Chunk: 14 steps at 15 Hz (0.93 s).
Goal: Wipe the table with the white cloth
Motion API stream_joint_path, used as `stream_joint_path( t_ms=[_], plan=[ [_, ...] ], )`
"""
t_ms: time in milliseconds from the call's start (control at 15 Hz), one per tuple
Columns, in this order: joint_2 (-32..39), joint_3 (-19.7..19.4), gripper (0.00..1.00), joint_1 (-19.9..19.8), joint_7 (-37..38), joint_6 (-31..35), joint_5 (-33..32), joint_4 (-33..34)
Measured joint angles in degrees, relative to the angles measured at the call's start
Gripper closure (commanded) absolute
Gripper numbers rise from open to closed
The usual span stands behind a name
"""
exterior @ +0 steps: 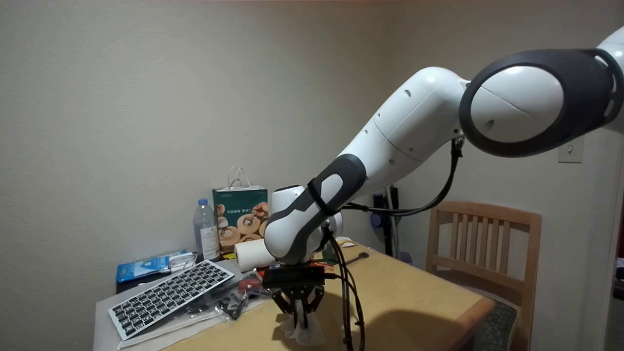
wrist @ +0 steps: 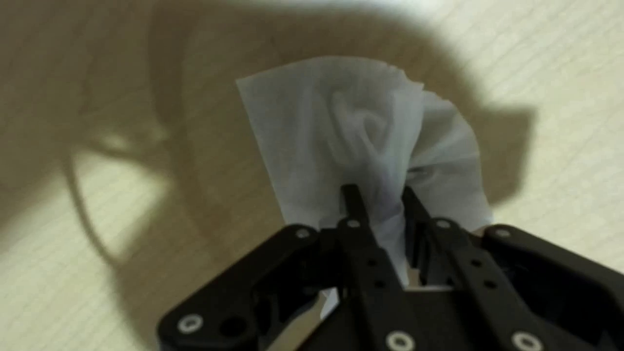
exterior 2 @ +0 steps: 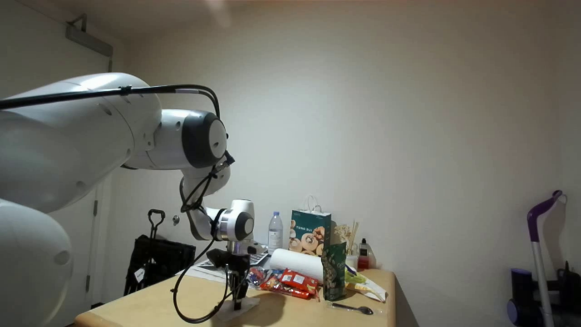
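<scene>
Wrist view: the gripper [wrist: 380,193] reaches down into the white cloth [wrist: 297,131], its jaws drawn close together with a gathered fold of the cloth pinched between them. From that fold the rest of the cloth fans out over the table [wrist: 570,161], one side straight-edged, the other a creased, rounded flap.

In an exterior view, the arm [exterior: 404,124] slopes down toward the cloth, and the gripper stands upright over it. To the picture's left of the cloth, a keyboard [exterior: 171,298] lies tilted, with a clear plastic bag [exterior: 234,302] of small items between it and the cloth. Beyond the cloth are a white paper roll [exterior: 252,255] on its side, a water bottle [exterior: 205,229] and a green paper bag [exterior: 240,199]. Well apart from it, on the picture's right, is a wooden chair [exterior: 480,274].

In an exterior view, the cloth is spread on the table beneath the gripper, its edges showing on both sides of the fingertips [exterior 2: 237,304]. Red packets [exterior 2: 299,279] lie beyond the cloth; a green pouch [exterior 2: 334,271] stands upright farther to its right, and a dark spoon [exterior 2: 352,308] lies well apart from it on that side.
</scene>
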Motion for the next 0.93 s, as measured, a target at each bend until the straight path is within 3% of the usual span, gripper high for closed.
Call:
stream_joint_path(
  t_ms=[400,933],
  plan=[
    [-0.9,3.4,0.98,-3.0,-7.7,-14.1,1.3,0.3],
    [-0.3,2.4,1.00,-2.9,-8.4,-13.2,1.3,1.2]
  ],
)
